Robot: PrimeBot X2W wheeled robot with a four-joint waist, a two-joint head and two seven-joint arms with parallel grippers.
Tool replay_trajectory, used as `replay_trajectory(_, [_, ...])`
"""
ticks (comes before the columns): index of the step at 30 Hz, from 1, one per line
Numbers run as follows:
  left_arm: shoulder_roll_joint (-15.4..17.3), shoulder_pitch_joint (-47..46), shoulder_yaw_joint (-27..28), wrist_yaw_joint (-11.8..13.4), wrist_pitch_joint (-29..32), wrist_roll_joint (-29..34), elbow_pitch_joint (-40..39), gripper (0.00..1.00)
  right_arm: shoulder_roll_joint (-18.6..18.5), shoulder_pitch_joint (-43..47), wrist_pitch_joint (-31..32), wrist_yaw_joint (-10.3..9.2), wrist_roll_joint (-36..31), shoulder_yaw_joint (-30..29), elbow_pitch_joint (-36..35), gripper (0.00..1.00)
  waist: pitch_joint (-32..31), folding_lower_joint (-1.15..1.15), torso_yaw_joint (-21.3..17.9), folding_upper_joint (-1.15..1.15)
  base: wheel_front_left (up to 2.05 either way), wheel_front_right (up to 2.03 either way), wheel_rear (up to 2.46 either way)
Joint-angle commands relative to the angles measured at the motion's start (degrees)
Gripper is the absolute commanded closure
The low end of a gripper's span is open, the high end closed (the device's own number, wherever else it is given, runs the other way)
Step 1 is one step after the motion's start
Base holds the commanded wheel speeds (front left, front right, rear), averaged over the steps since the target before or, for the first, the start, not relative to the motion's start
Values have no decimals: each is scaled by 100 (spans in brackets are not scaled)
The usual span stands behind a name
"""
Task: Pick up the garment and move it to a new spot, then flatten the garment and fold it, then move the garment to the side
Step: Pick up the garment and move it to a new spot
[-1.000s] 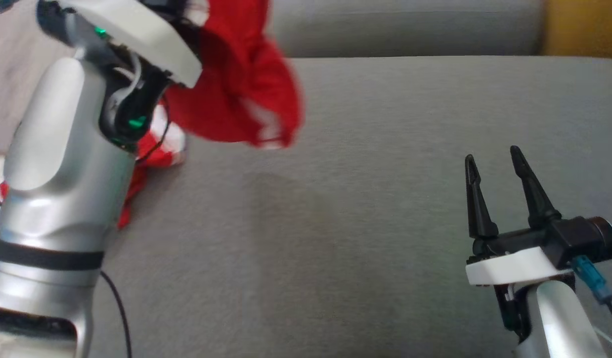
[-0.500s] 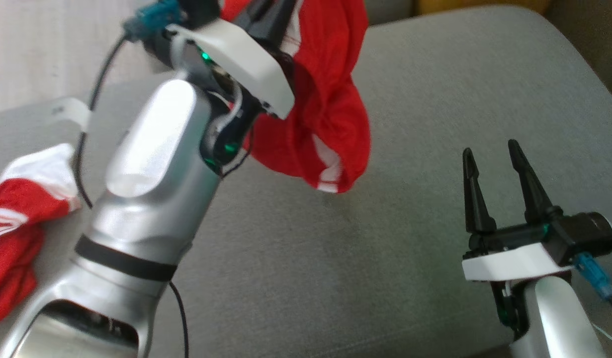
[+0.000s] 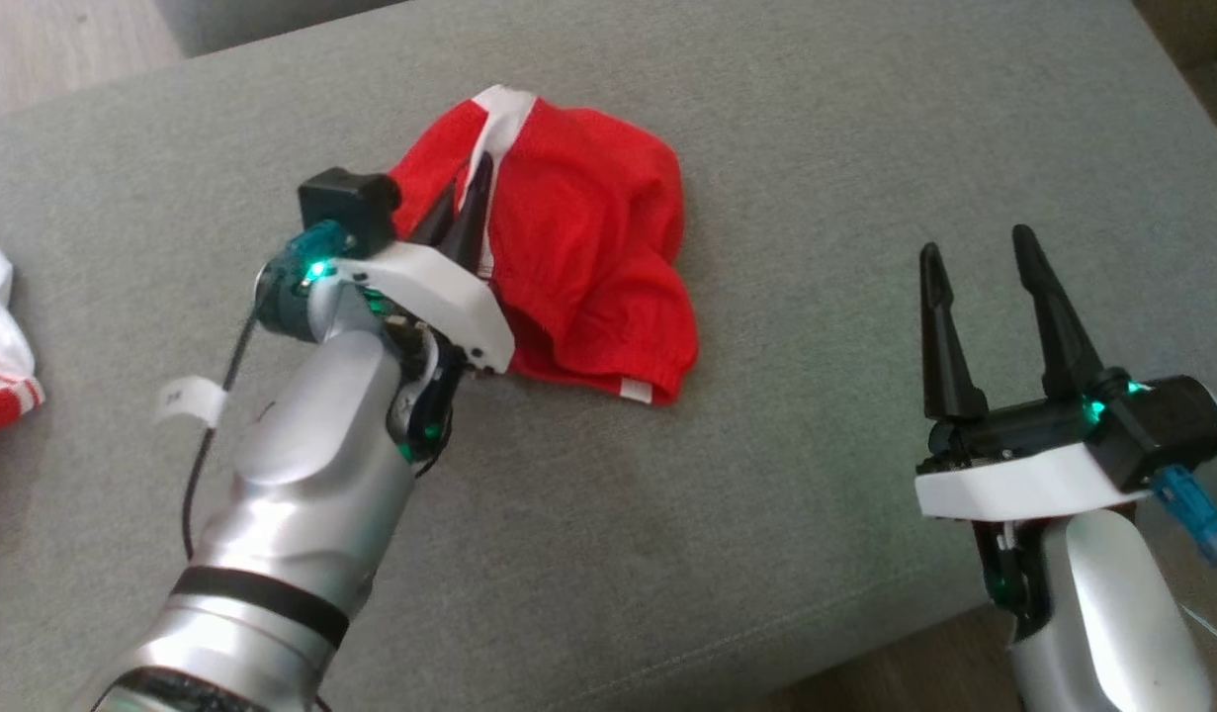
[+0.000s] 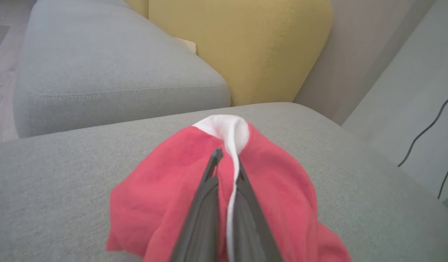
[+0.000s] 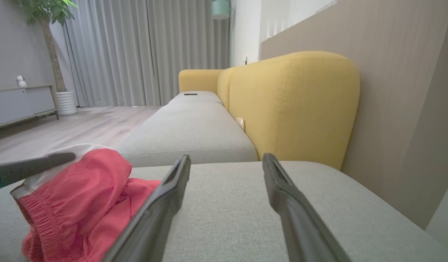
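The garment (image 3: 578,257) is a red pair of shorts with white trim, lying crumpled on the grey cushion (image 3: 816,148) in the middle of the head view. My left gripper (image 3: 475,188) is shut on a white-edged fold of it near its upper left. The left wrist view shows the two dark fingers (image 4: 209,189) pinched on the white stripe of the garment (image 4: 165,182). My right gripper (image 3: 974,247) stands open and empty to the right, well apart from the cloth. In the right wrist view the garment (image 5: 82,196) lies left of the open right gripper (image 5: 227,160).
Another red and white cloth (image 3: 0,356) lies at the left edge of the cushion. A yellow backrest (image 5: 293,105) and a second grey seat (image 5: 191,134) stand beyond. The cushion's front edge (image 3: 766,643) drops to a wooden floor.
The garment hung in the air from my left gripper; now it rests on the cushion with the gripper still shut on it. The head camera has turned too. The right gripper stayed open.
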Motion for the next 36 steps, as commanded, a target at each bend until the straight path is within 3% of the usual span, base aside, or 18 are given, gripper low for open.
replay_trajectory(1, [85,-206,269,-12,-65,-13,-207,100,-10,-152,-29,43,4,93,-170,0,-23,0,69,0,0,0,0])
replay_trajectory(2, [76,-164,431,-20,-67,-40,-274,7,-10,-139,-29,43,16,101,-154,0,-46,0,107,0,0,0,0])
replay_trajectory(3, [71,-115,549,-35,-68,30,-409,0,-10,-121,-29,43,6,109,-133,0,-84,0,166,0,0,0,0])
replay_trajectory(11, [40,1140,1605,-66,-71,882,-1960,0,-9,201,-29,43,-147,7,-7,0,-672,0,795,0,0,0,0])
replay_trajectory(16, [25,2262,2293,149,-71,1227,-2851,0,-9,563,-29,43,-171,-88,73,0,-1112,0,1284,0,0,0,0])
replay_trajectory(24, [22,3953,2873,234,-72,1968,-4332,0,-9,889,-29,43,-126,-148,159,0,-1381,0,1757,0,0,0,0])
replay_trajectory(36, [21,5190,2790,193,-72,2781,-4907,0,-9,1414,-29,43,-23,-115,293,0,-1732,0,2021,0,0,0,0])
